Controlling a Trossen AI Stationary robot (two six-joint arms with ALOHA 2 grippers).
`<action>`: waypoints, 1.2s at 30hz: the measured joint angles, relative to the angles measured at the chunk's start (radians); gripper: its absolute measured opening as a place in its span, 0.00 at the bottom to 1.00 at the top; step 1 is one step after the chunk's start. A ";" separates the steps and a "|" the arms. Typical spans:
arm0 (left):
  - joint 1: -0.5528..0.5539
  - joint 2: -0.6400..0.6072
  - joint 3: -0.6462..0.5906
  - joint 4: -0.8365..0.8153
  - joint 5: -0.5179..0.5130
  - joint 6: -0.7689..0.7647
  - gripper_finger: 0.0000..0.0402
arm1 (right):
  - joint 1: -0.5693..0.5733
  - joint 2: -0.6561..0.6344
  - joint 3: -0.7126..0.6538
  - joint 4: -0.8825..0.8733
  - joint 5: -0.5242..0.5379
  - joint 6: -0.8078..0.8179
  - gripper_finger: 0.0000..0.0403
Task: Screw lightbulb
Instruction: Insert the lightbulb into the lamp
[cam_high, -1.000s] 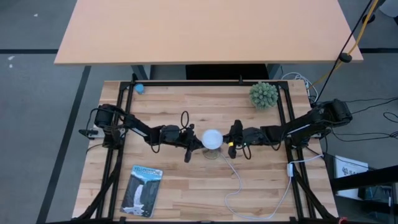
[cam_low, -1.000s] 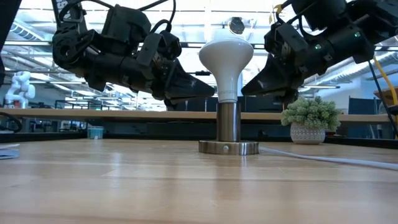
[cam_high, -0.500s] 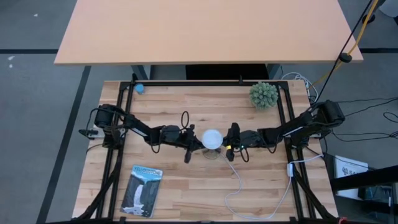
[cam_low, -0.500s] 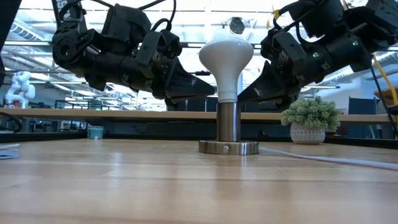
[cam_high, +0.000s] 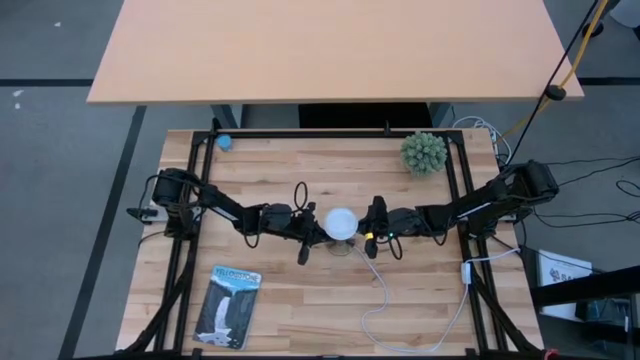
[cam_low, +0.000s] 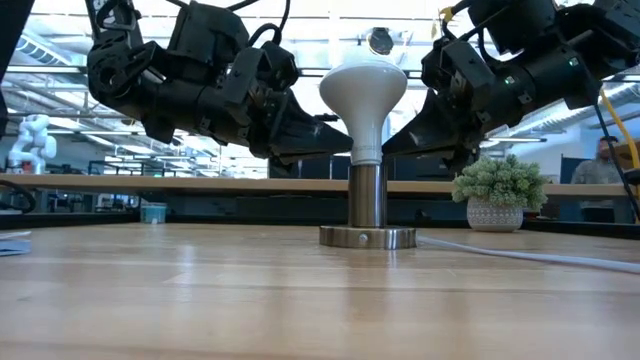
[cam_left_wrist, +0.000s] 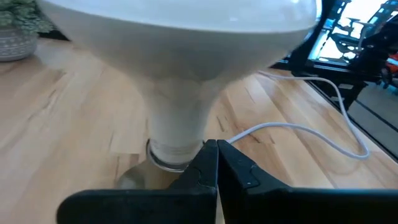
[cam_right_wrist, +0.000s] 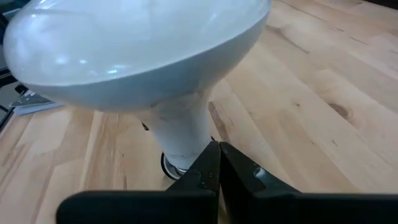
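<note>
Bulb: you have the white frosted dome lightbulb (cam_low: 362, 95) upright in the metal socket base (cam_low: 367, 236), mid-table.
Left gripper (cam_left_wrist: 216, 151): fingertips pressed together, beside the neck.
Right gripper (cam_right_wrist: 217, 152): pinched closed, opposite side.

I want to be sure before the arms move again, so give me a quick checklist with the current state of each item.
1. Lightbulb upright in the socket: ok.
2. Bulb fully screwed in: cannot tell; its screw end is hidden in the socket.
3. Left gripper shut, beside the bulb's neck: ok; whether it touches, cannot tell.
4. Right gripper shut, on the bulb's other side: ok; no clear gap shows in the high view.
5. Socket base flat on the table: ok.
6. Cord away from both grippers: not ok; it runs from the base under the right gripper.
</note>
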 joint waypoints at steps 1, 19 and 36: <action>0.001 0.000 0.000 0.000 0.000 0.000 0.00 | 0.001 0.000 0.000 0.001 -0.002 0.000 0.00; 0.030 0.000 0.000 0.000 -0.001 -0.009 0.00 | 0.055 0.000 0.000 -0.001 -0.152 -0.003 0.00; 0.028 0.000 -0.001 -0.001 0.016 -0.009 0.00 | 0.044 0.000 -0.001 0.017 -0.027 -0.012 0.00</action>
